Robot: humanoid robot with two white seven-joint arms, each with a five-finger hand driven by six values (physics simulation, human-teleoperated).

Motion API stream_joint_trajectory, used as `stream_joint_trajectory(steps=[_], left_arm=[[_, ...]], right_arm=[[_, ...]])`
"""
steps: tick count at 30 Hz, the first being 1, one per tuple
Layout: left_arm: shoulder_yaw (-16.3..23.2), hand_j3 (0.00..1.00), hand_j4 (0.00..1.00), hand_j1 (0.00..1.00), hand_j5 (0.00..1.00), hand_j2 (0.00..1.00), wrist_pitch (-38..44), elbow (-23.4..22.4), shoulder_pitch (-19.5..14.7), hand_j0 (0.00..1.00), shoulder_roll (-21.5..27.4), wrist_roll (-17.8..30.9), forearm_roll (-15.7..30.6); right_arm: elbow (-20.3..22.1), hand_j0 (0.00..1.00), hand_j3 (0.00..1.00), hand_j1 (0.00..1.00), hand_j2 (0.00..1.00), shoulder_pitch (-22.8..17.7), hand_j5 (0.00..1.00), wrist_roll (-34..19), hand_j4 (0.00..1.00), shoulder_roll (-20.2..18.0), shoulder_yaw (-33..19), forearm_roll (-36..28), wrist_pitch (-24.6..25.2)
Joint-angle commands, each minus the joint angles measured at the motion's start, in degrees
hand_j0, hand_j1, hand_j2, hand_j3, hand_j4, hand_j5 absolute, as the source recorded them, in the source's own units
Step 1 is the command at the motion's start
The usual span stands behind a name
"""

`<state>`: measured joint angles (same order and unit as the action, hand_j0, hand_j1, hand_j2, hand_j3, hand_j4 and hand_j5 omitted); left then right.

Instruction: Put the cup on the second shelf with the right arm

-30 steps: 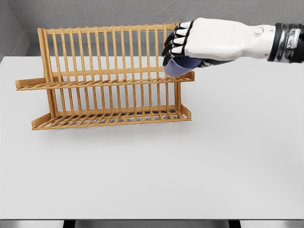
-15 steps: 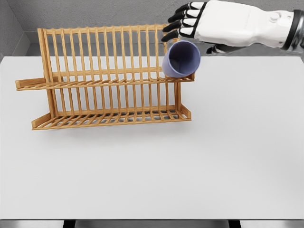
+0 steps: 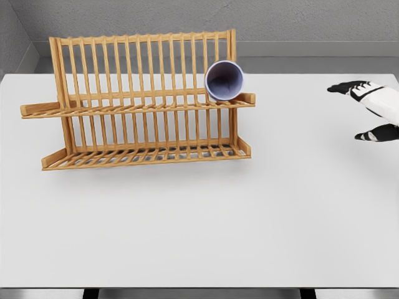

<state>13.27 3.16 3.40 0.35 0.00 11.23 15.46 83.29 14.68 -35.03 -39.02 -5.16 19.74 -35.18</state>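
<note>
Cup on the rack's upper shelf

The cup (image 3: 224,81) stands upright at the rack's (image 3: 137,103) right end, well apart from the right hand (image 3: 374,112), whose fingers (image 3: 346,88) are spread, empty.

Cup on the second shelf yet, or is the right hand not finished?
Done: the purple cup stands upright on the upper shelf of the wooden rack, near its right end, mouth toward the camera. Nothing in hand: the right hand is open at the frame's right edge, well clear. Left: nothing visible.
</note>
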Motion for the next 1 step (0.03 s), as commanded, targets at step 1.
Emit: stream_joint_trajectory(steps=[1], left_arm=[[0.09,1.0,1.0,1.0,1.0,1.0,0.0,0.02,0.0,1.0,0.0,0.02,0.01]], right_arm=[[-0.24,1.0,1.0,1.0,1.0,0.09,1.0,0.03,1.0,2.63,2.17,1.0,0.18]])
